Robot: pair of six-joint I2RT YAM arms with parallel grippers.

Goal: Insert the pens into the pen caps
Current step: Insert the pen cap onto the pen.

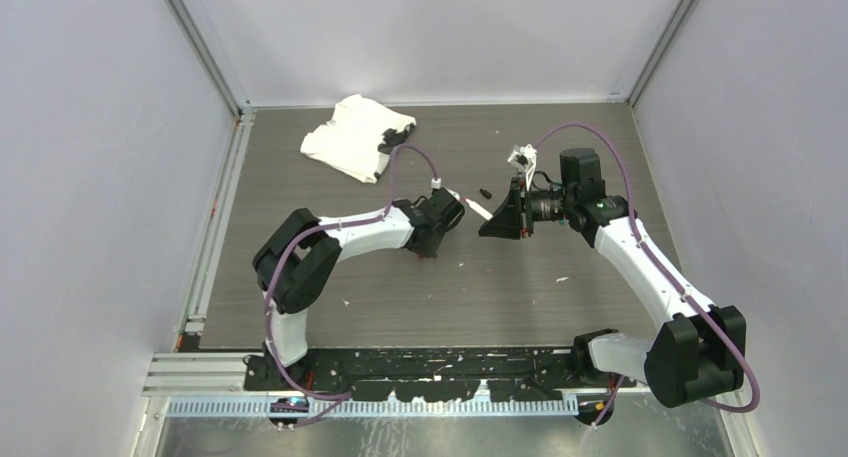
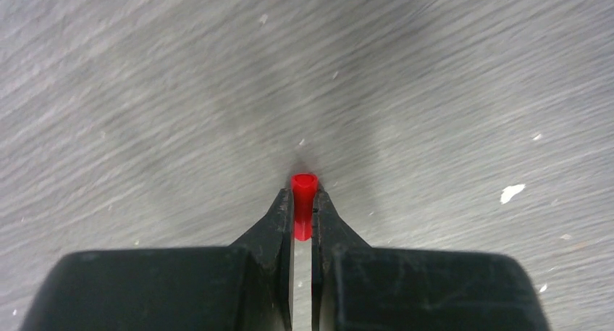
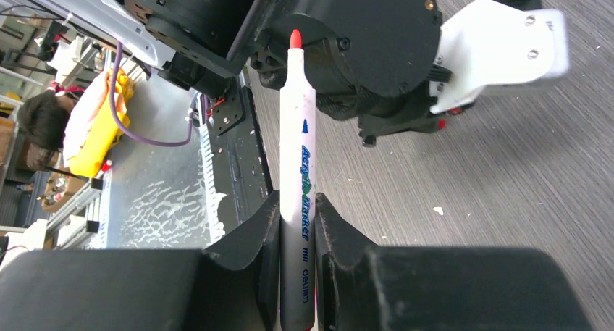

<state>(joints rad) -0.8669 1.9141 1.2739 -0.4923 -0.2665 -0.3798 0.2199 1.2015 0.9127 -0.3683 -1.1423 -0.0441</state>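
Between the left gripper's (image 2: 304, 200) fingers (image 2: 271, 226) sits the red cap (image 2: 304, 195), pinched on both sides with the jaws almost together. The fingers cover its lower part; only the upper end stands clear beyond the fingertips. Its long axis runs straight out along the fingers, and the rounded end faces away from the wrist toward the table (image 2: 145, 92). Whether that end is the open mouth is hard to tell. A white fleck (image 2: 511, 193) lies on the table off to the right of the jaws.

The right gripper (image 3: 297, 204) holds a pen (image 3: 298, 150) by its white barrel, jaws narrow and pressed to either side of it. The bottom edge of the picture cuts off the pen's rear end. Its long axis follows the fingers, and the red tip (image 3: 295, 38) points straight ahead at the left arm's dark wrist housing (image 3: 362, 41), which fills the view beyond.

From above, the two grippers are close together near mid-table, the left pointing down at the table and the right sideways at the left one's wrist. The left one's fingers and cap are hidden under its own wrist. The pen shows as a short white sliver between them. Just beyond the gap lies a black cap (image 1: 485, 192), too small to make out further. Well beyond the left jaws, a crumpled white cloth (image 1: 350, 137) lies near the far edge.
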